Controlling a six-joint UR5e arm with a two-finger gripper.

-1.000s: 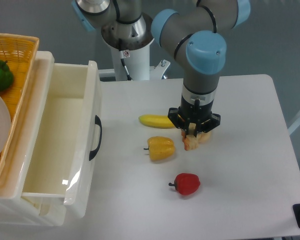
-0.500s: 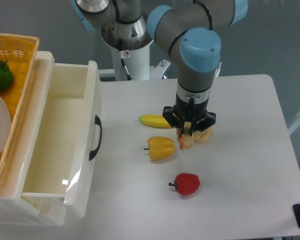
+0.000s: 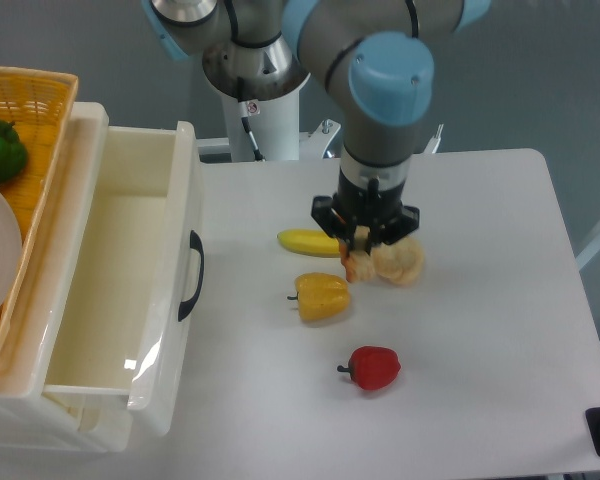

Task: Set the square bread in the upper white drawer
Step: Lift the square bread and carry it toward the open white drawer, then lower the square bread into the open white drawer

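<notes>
fingers (image 3: 359,247) clamped on the square bread (image 3: 358,265), raised above the tabletop (image 3: 480,300). best carried high over banana (image 3: 310,242) toward the upper white drawer (image 3: 120,290), released inside.

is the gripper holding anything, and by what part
Yes, the gripper is shut on the square bread, pinching its top end; the rest hangs below the fingers.

The upper white drawer (image 3: 120,300) stands pulled out with its mouth open upward and bare inside. Between it and the pincer (image 3: 360,252), which grips the square bread (image 3: 358,266), lie the banana (image 3: 310,242) and yellow pepper (image 3: 322,296). The round bun (image 3: 400,262) sits just right of the pincer, and the red pepper (image 3: 374,367) lies nearer the front of the counter (image 3: 480,330).
</notes>
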